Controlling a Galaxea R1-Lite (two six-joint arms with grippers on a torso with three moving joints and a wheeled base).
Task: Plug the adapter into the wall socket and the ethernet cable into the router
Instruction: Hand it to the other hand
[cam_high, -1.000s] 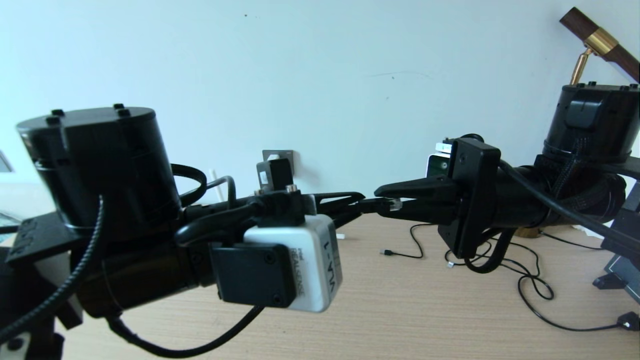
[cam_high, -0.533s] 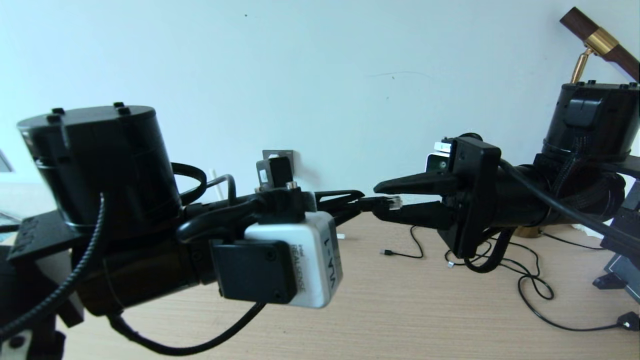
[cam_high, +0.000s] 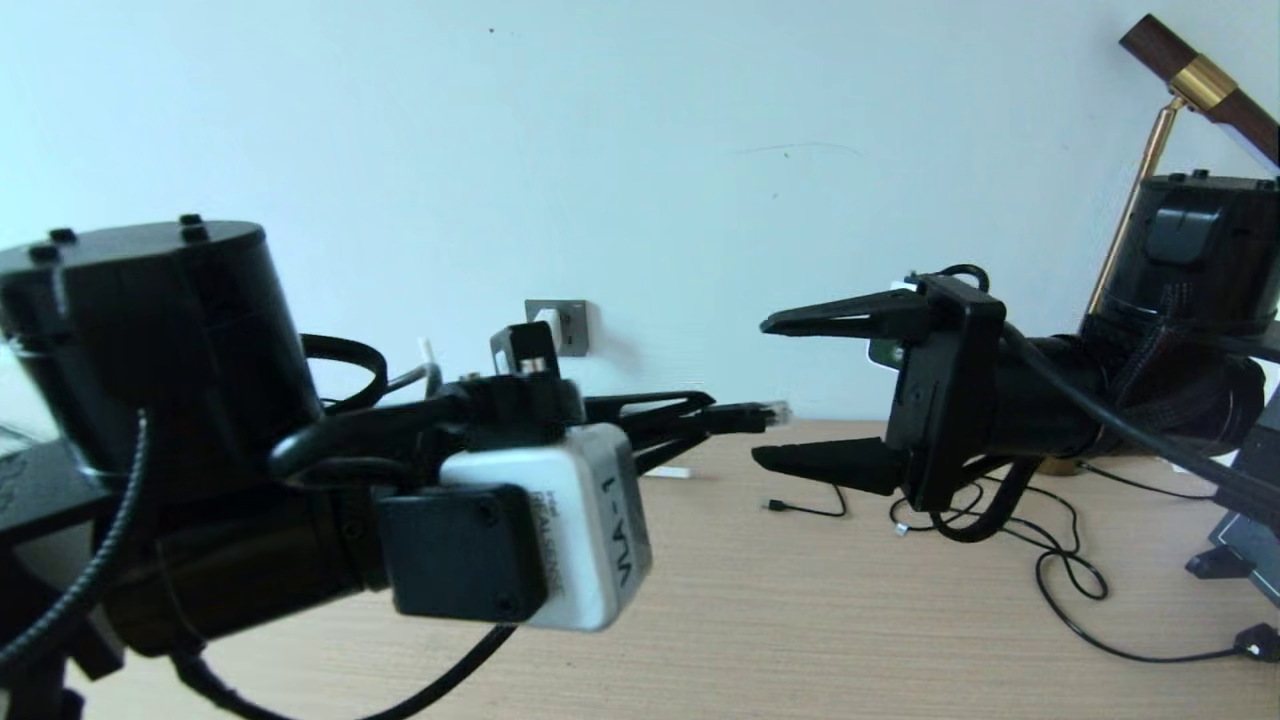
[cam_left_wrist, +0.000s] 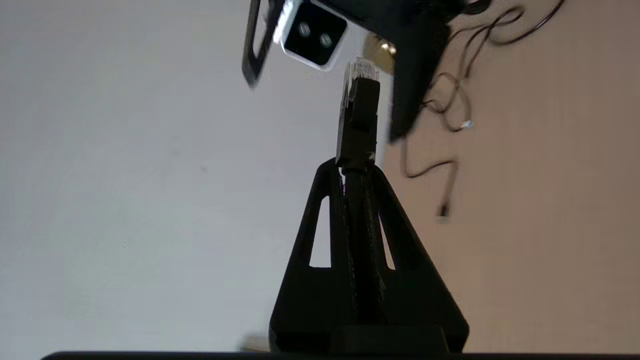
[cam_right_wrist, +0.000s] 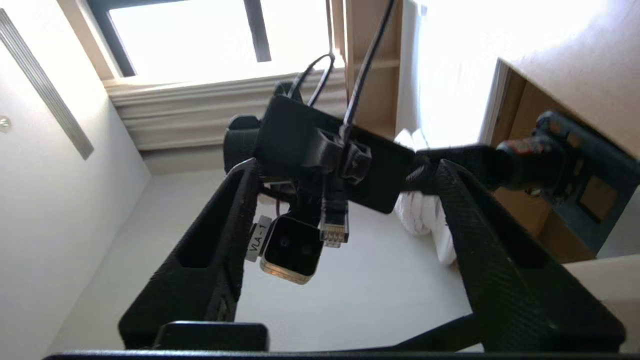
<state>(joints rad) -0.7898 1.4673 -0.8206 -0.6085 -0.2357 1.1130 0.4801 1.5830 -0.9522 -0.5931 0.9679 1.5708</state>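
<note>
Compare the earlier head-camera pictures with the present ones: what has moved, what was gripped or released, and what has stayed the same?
The right end effector has opened wide and let go of the ethernet cable plug. The left end effector stays shut on the cable behind the plug. The wall socket and the loose cables on the table are unchanged.

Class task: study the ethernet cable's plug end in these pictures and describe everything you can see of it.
The ethernet cable ends in a small clear plastic plug with metal contacts at its tip, behind a black boot. It is held in mid-air above the wooden table, pointing level toward the right end effector. The left end effector is shut on the cable just behind the boot. The right end effector's fingers stand open on either side of the plug without touching it.
</note>
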